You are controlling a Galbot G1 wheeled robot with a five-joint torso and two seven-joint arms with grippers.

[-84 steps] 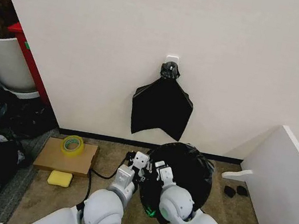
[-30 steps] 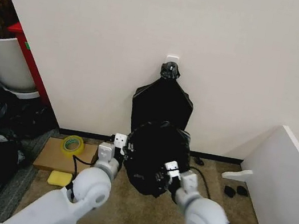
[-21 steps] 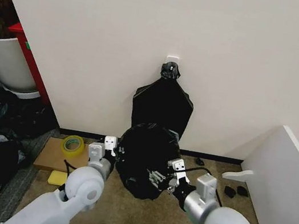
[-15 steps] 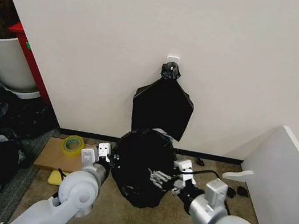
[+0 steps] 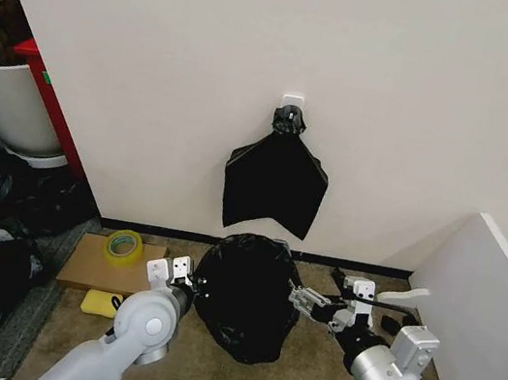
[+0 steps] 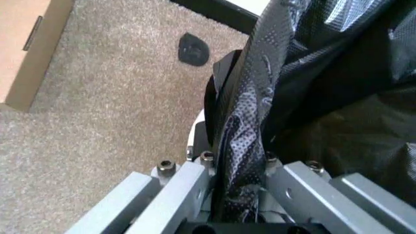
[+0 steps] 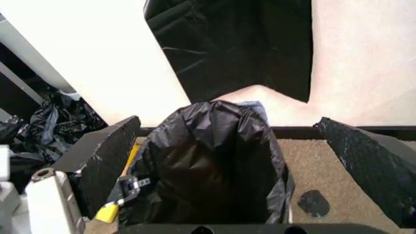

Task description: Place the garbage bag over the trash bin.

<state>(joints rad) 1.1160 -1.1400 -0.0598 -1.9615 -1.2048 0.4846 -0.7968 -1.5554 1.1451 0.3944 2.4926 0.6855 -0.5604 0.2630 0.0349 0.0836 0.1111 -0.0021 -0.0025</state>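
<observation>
We are standing over the garbage bag point(image 5: 246, 297), which is sitting on the carpet point(image 5: 201, 378) just near of the wall point(image 5: 258, 53), directly below the flat black bags point(image 5: 273, 186) hanging from the hook point(image 5: 289, 118), and it is draping the trash bin so fully that no white of the bin is showing. Our left gripper point(image 5: 175, 273) is pressing against the bag's left side, and in the left wrist view it point(image 6: 240, 161) is clenching a pinched fold of the glossy film point(image 6: 260, 87) between its fingers. Our right gripper point(image 5: 322, 305) is hanging just to the right of the bag, apart from it, with its fingers point(image 7: 104, 156) spread wide and nothing between them; through that gap the bag's mouth point(image 7: 215, 146) is gaping open. The bag is standing upright, its long axis vertical and its opening facing up, tapering toward the floor. Compared with half a second ago, the bag is sitting lower and more settled on the floor, and our right gripper is now drawn away to the right, where before it was touching the bag's side. The roll of tape point(image 5: 123, 245) on the cardboard point(image 5: 103, 267) is lying to the left.
</observation>
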